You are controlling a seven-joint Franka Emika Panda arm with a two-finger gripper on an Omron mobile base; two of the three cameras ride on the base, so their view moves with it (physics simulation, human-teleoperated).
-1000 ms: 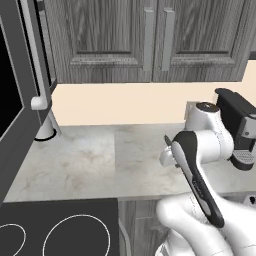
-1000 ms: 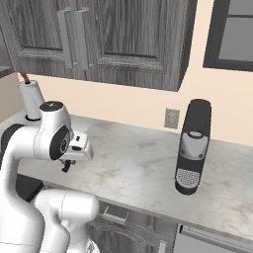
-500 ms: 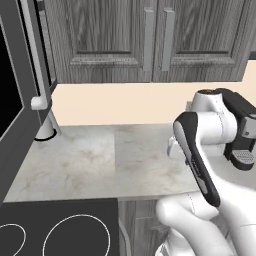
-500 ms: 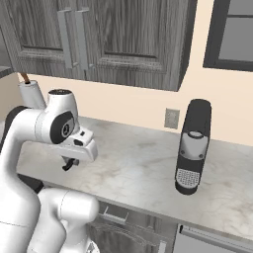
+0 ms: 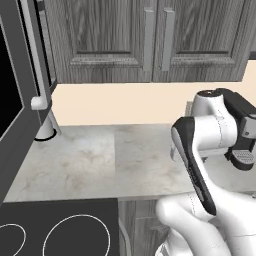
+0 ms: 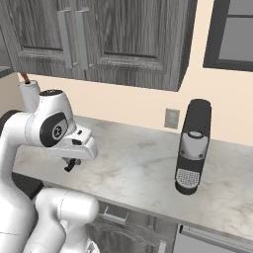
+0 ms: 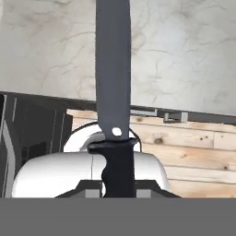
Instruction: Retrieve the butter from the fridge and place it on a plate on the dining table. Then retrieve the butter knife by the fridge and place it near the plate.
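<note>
gripper pinching butter knife by its handle | knife blade held out over marble counter edge | left: carry to plate on dining table

No text, label, brand, number or sign can be read anywhere: the coffee machine on the marble counter carries no legible marking, nor do the cabinet doors above it.

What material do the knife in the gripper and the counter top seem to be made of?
Butter knife: the blade looks like matte grey metal, flat and even, with one pale dot near the handle; the handle looks like black plastic. Counter top: probably polished marble or an imitation, grey-white with faint veins.
</note>
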